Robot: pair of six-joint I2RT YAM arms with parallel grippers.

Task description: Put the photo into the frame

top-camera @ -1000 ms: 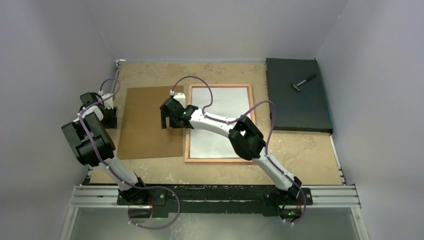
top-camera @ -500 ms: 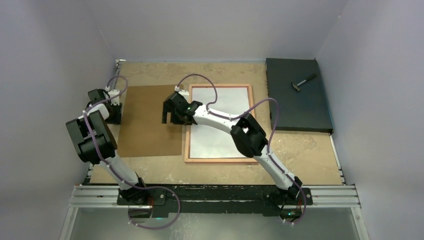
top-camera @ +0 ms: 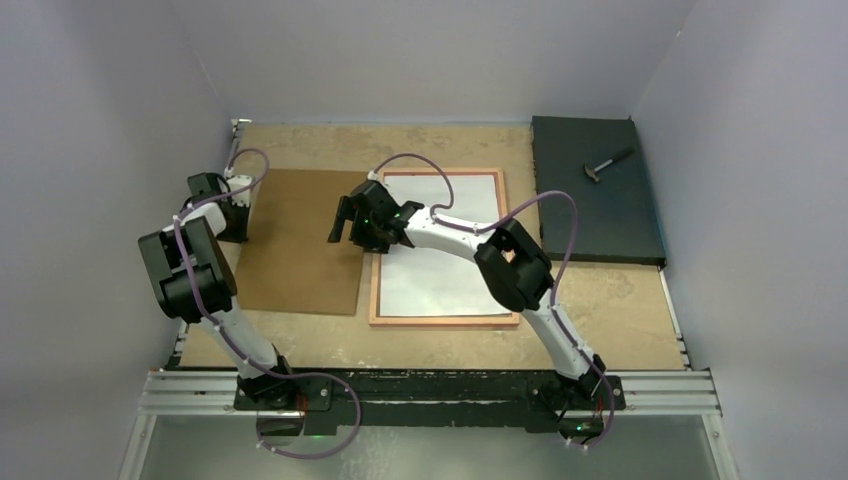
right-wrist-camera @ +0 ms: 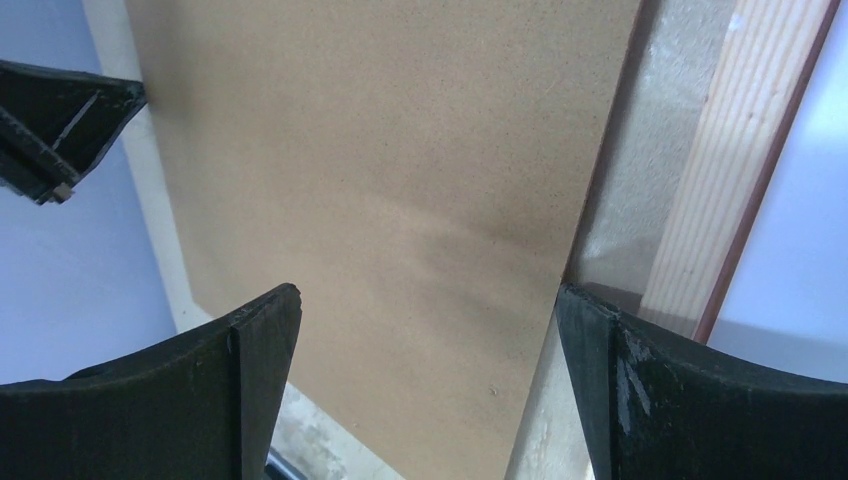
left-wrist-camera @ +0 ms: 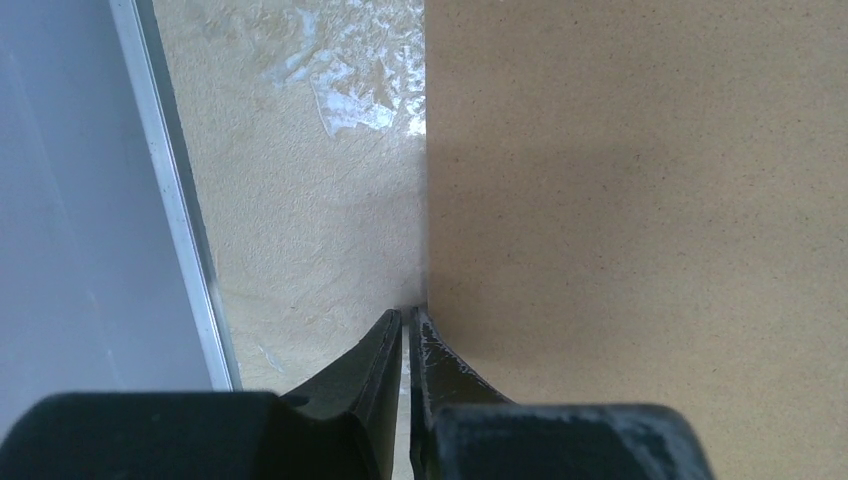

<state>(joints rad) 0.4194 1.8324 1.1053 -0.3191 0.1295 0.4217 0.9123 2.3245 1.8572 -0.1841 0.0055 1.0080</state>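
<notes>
The closed left gripper (left-wrist-camera: pixel 408 312) presses against the left edge of the brown rectangular backing board (top-camera: pixel 300 240), and the right gripper (right-wrist-camera: pixel 428 292) gapes over its right edge, just left of the wood-rimmed rectangular frame (top-camera: pixel 440 321) holding the white-backed photo (top-camera: pixel 440 285).

White-backed photo (top-camera: pixel 440 290) lies flat inside wood-orange frame (top-camera: pixel 440 320)

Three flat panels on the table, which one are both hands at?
The plain brown board, left of the frame: left hand shut at its left edge, right hand open over its right edge.
</notes>
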